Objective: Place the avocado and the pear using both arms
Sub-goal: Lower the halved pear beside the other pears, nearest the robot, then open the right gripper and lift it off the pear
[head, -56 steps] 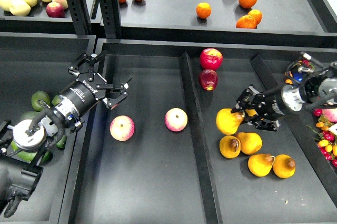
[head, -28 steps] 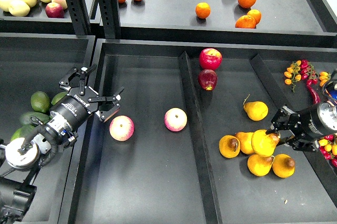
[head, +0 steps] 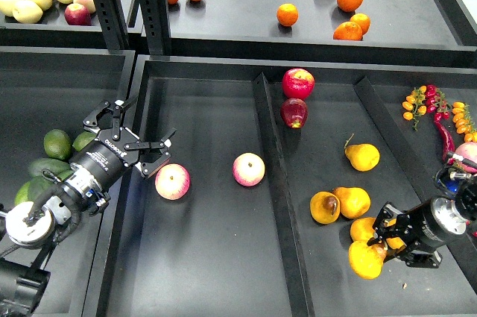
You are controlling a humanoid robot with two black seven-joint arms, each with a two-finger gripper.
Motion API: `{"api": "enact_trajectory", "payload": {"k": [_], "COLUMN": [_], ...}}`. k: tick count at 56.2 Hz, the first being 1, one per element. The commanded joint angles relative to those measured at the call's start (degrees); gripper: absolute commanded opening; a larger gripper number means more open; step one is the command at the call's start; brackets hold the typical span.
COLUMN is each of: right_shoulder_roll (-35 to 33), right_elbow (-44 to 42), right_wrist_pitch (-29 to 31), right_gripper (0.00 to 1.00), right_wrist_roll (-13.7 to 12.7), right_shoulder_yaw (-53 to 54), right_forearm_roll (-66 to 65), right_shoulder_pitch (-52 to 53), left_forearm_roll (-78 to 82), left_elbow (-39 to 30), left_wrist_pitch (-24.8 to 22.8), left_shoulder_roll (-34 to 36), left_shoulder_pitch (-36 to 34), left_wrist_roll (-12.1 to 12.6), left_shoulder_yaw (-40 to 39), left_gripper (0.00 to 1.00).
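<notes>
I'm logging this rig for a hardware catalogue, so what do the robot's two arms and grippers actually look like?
Both arms are black with silvery round joint caps. The left gripper has two black skeletal linkage fingers, white touches at the tips, and white lettering on its cylindrical wrist. The right gripper is the same black linkage type behind a silver-ringed wrist, with coloured wires near its elbow.

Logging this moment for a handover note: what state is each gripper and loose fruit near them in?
left gripper: fingers spread open, empty, above the tray's left wall.
right gripper: fingers closed around a pear.
pear: held by the right gripper.
avocados: lying loose in the left bin.
two apples: resting free on the tray floor.
</notes>
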Motion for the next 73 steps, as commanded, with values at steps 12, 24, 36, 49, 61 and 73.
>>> {"api": "enact_trajectory", "payload": {"k": [12,24,36,49,61,73], "right_shoulder_roll": [7.3,8.4,8.5,8.1,4.4,-0.3], "right_elbow": [-8.2,-9.5,-9.4,-7.7,-6.7,-4.6], "right_wrist_pitch": [0.0,0.0,0.0,0.0,0.0,0.0], "right_gripper": [0.20,0.29,0.43,0.77,0.99,0.99], "right_wrist_roll": [0.0,0.0,0.0,0.0,0.0,0.0], "right_shoulder_yaw": [1.7,1.8,1.9,2.0,5.4,13.8], "right_forearm_roll": [-0.8,-1.1,-1.6,-2.5,-2.1,-2.2], "right_shoulder_pitch": [-4.4,-5.4,-6.2,-4.5,-2.5,-2.6], "left_forearm_roll": [0.0,0.0,0.0,0.0,0.0,-0.2], "left_elbow": [0.0,0.0,0.0,0.0,-0.1,-0.3], "left_wrist_pitch": [0.0,-0.1,-0.1,-0.1,0.0,-0.1], "left_shoulder_roll": [0.0,0.0,0.0,0.0,0.0,0.0], "left_shoulder_pitch": [0.0,0.0,0.0,0.0,0.0,-0.1], "left_wrist_roll": [0.0,0.0,0.0,0.0,0.2,0.1], "left_shoulder_yaw": [0.3,0.5,0.6,0.6,0.7,0.8], "left_gripper": [0.99,0.99,0.99,0.99,0.99,0.99]}}
